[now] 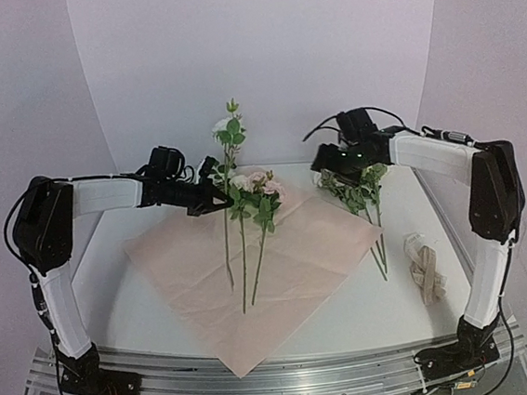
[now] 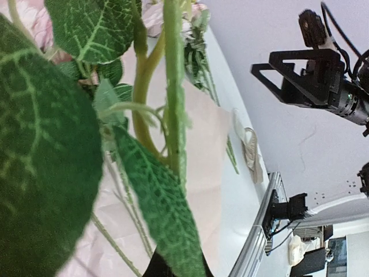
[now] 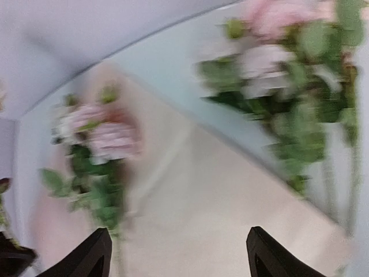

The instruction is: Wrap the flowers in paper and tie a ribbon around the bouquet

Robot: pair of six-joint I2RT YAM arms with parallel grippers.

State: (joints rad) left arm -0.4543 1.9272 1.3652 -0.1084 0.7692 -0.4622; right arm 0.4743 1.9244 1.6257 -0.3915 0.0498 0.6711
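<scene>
A light pink sheet of paper (image 1: 292, 251) lay flat on a white table (image 1: 368, 313), turned like a diamond with one corner pointing toward the arm bases. Pink and white flowers (image 1: 255, 189) lay across the paper's middle. Their blooms pointed toward its far corner and their thin green stems ran back toward its near corner.

Over the paper's far-left edge, the left gripper (image 1: 215, 198) was closed on a tall sprig (image 1: 230, 128), holding it nearly upright. Its white bloom and leaves rose high above the paper, and its stem end reached down to the sheet's middle. The left wrist view was filled with that sprig's green stem and veined leaves.

Just beyond the paper's far-right edge, the right gripper (image 1: 333, 161) had its fingers (image 3: 97, 257) spread wide with nothing between them. Beside it, a loose bunch (image 1: 358, 186) of leafy blooms lay by the paper's right corner, its stems trailing onto the table. The cream ribbon (image 1: 426, 271) lay bundled on the table, well off the paper's right side.
</scene>
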